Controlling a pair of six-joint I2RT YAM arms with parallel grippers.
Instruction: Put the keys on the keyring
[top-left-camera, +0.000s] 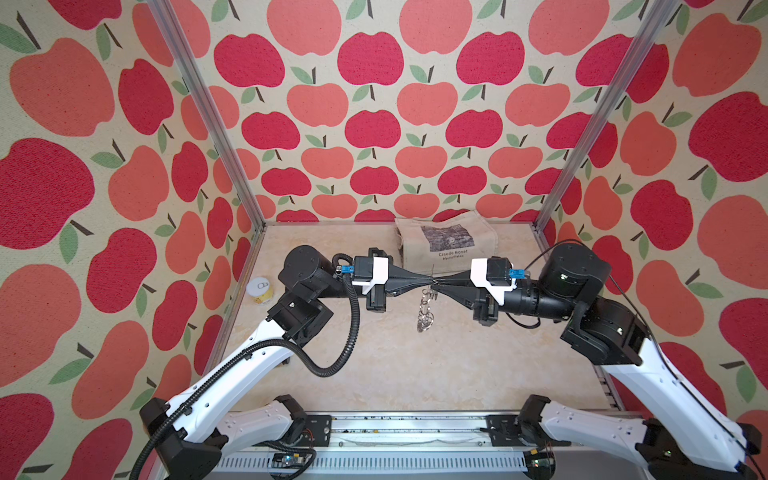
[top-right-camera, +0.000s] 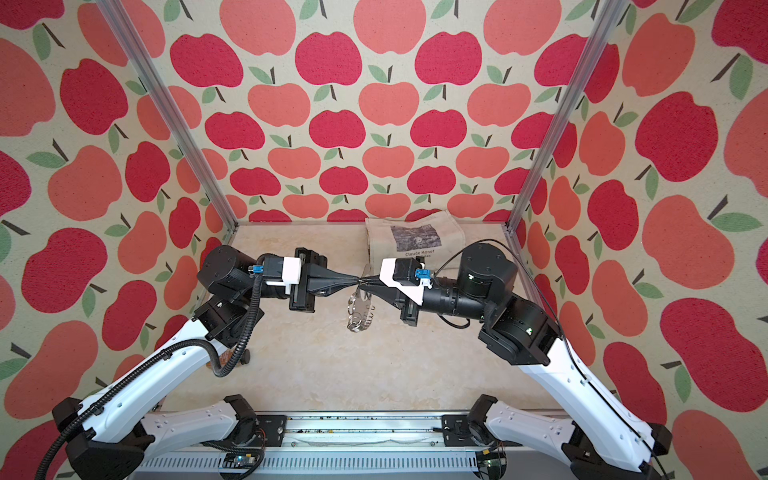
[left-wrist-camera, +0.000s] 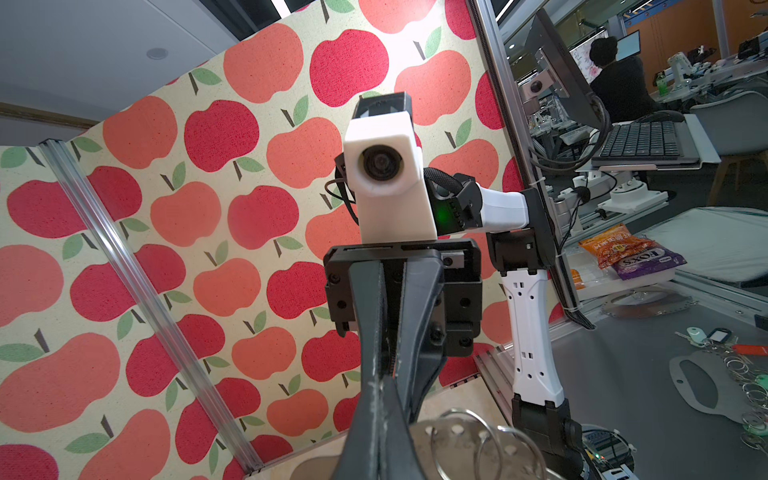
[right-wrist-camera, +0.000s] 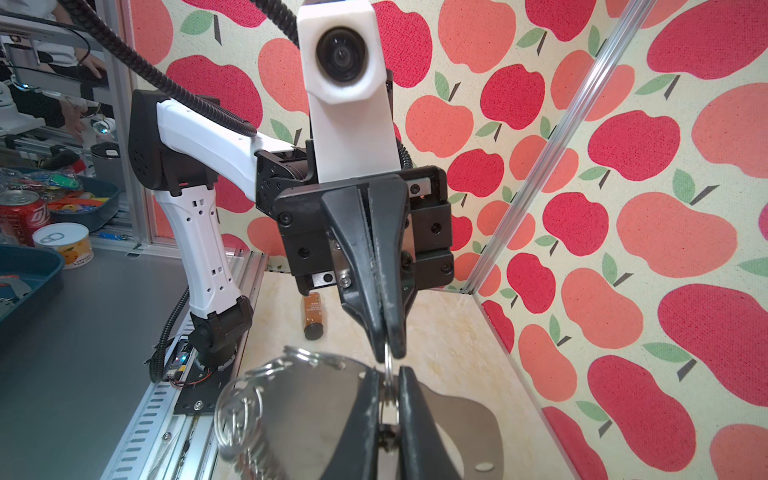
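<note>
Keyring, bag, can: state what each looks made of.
Keyring: apparently a thin metal plate, going by its dull grey sheen and punched holes. Its rings look like bright steel wire.
Bag: woven beige cloth, likely canvas, since it is matte, creased and printed.
Can: probably metal, with a pale pull-tab lid and a yellow printed side.

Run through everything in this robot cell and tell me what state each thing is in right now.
keyring: raised, hanging in the air, rings dangling.
left hand: shut, pinching one of its rings.
right hand: nearly closed around a ring; grip unclear.
can: upright, pull-tab lid sealed.
tote bag: lying flat at the back.
bottle: lying on its side, capped.
</note>
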